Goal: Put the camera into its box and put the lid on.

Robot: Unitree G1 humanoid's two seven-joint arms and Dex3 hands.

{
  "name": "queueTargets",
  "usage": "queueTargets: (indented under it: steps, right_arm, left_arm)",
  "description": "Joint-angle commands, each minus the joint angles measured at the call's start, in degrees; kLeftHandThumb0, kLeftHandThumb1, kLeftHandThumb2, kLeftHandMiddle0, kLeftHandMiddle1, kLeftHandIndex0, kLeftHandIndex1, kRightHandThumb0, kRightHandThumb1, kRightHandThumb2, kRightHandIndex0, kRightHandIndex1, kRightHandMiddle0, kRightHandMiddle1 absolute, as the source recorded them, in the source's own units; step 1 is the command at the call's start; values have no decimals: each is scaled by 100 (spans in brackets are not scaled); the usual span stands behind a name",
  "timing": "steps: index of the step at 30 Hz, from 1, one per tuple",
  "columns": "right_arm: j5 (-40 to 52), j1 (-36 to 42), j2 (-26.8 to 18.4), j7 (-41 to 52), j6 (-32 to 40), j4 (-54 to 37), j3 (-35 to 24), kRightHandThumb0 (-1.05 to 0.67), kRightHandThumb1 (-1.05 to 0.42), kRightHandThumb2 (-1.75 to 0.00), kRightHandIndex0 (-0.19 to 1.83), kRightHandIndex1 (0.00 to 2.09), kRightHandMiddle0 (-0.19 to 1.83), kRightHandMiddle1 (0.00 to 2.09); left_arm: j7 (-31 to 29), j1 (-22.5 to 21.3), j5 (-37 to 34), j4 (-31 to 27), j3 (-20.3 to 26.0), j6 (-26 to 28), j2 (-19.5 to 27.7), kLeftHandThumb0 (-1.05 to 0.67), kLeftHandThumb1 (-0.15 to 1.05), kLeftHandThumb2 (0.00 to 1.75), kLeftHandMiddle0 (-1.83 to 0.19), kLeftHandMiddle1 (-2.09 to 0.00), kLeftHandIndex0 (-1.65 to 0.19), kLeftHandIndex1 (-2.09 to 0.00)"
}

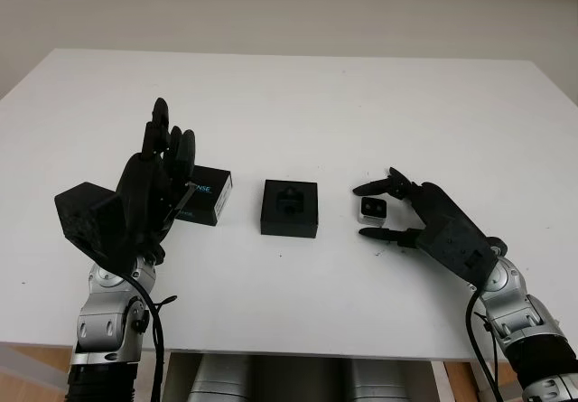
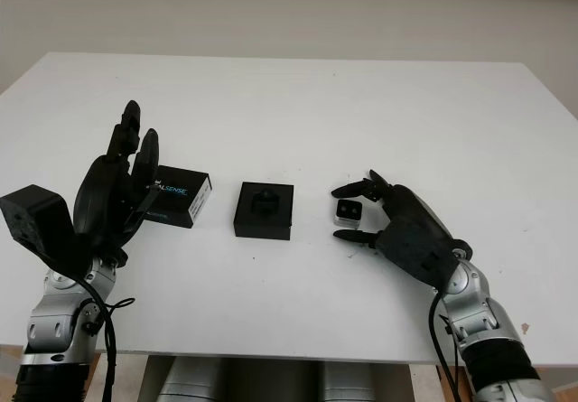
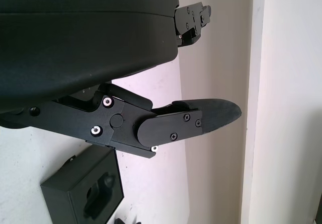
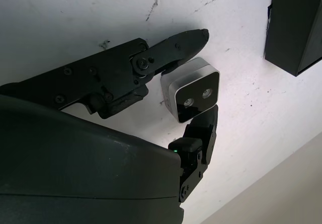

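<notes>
A small silver camera with two lenses sits on the white table, right of the open black box. My right hand is shut on the camera, with one finger on its top edge and another under its lower edge. The box has a moulded black insert and nothing in it. Its black lid, printed with white letters, lies left of the box. My left hand is open and raised above the lid's left end, hiding part of it.
A corner of the black box lies close beyond the camera in the right wrist view. The table's front edge runs just below both hands. Bare white tabletop stretches behind the lid, box and camera.
</notes>
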Motion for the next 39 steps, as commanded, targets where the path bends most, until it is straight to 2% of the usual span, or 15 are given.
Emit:
queueTargets:
  steps: [1, 19, 29, 39]
  right_arm:
    - [-37, 190, -84, -48, 120, 81, -56, -44, -86, -5, 16, 6, 46, 65]
    - [-68, 492, -190, -129, 233, -202, -243, -38, -85, -5, 18, 6, 50, 76]
    - [-129, 538, -155, -184, 187, -212, -208, -33, -88, -6, 22, 6, 47, 107]
    - [-49, 467, -42, -129, 94, -198, -155, -34, -86, -5, 24, 6, 45, 112]
  left_arm:
    - [-15, 46, -17, -137, 30, 16, 42, -67, 105, 56, 14, -5, 19, -5]
    - [-4, 104, -11, -243, 38, 79, 45, -68, 105, 55, 14, -5, 18, -5]
    - [-10, 189, -70, -406, 70, 185, 30, -68, 105, 55, 15, -5, 19, -5]
    - [22, 144, -25, -346, 39, 147, 10, -68, 105, 54, 14, -6, 18, -5]
